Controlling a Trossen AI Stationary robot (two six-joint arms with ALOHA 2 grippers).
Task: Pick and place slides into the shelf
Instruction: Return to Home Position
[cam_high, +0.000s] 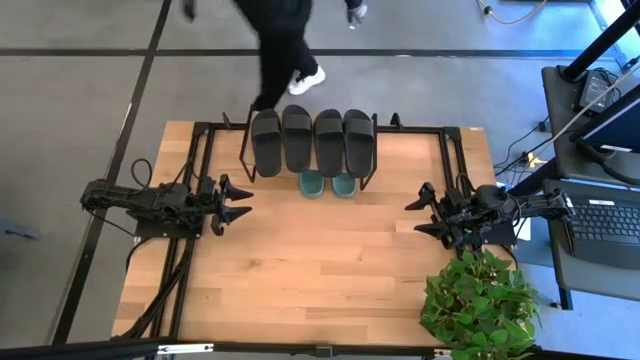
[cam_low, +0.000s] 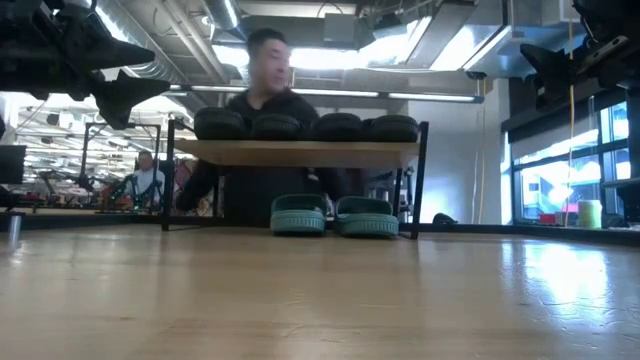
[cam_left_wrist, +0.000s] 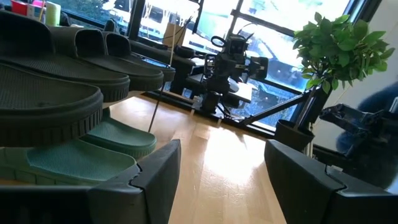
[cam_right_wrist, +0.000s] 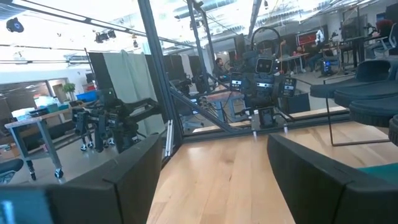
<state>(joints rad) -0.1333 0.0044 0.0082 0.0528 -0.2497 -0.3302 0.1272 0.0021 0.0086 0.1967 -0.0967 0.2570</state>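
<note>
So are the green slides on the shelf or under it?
Under it: both green slides sit on the table beneath the shelf; four black slides lie on top.

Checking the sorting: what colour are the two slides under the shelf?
The slides under the shelf are sage green; the low view shows it best.
</note>
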